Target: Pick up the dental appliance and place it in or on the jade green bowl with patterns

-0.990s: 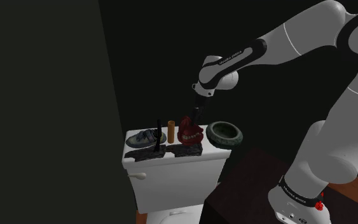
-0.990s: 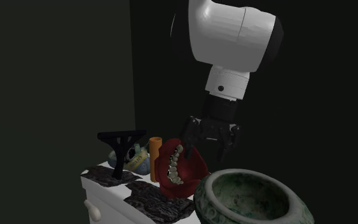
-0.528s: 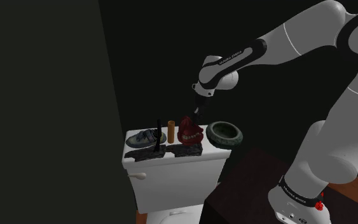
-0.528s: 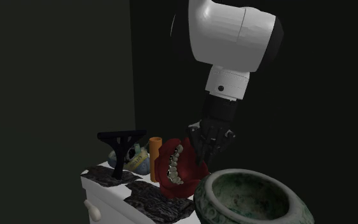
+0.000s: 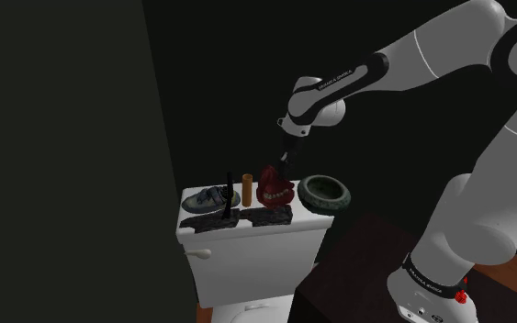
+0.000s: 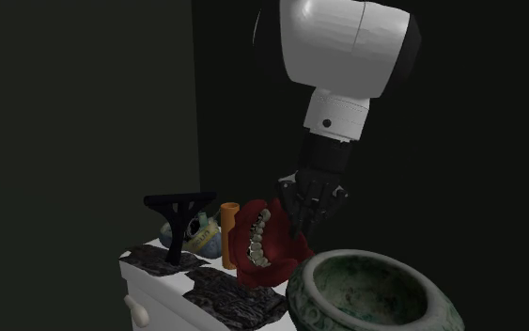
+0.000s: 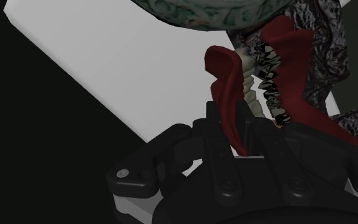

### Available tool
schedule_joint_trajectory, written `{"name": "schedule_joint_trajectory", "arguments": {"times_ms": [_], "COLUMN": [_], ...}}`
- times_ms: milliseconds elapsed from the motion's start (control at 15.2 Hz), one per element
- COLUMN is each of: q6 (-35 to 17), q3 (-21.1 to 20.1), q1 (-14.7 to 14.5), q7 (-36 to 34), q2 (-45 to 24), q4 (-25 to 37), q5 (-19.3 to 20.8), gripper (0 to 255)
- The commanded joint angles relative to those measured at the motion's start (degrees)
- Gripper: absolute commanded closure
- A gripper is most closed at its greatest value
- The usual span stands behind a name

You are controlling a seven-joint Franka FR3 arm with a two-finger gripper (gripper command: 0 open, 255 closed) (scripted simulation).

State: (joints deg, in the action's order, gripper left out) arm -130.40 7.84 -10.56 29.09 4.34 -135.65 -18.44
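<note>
Tool (image 6: 302, 212) fingers are closing tight on the red denture model (image 6: 257, 246), clamping its gum plate between them while the teeth are facing outward. The dentures are hanging just above the dark patterned mat (image 6: 234, 303) on the toilet tank lid (image 5: 247, 228), close beside the green patterned bowl (image 6: 347, 260) and the orange cylinder (image 6: 229, 230). Compared with half a second ago, tool and dentures are sitting slightly higher.
</note>
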Motion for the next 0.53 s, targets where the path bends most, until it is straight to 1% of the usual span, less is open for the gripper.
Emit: {"name": "schedule_joint_trajectory", "arguments": {"times_ms": [0,462], "q6": [1.4,6.6], "q3": [0.0,0.0], "q1": [0.1,0.3], "q7": [-0.7,-2.8], "q2": [1.0,3.9], "q4": [0.6,3.2], "q5": [0.6,2.2], "gripper": [255,255]}}
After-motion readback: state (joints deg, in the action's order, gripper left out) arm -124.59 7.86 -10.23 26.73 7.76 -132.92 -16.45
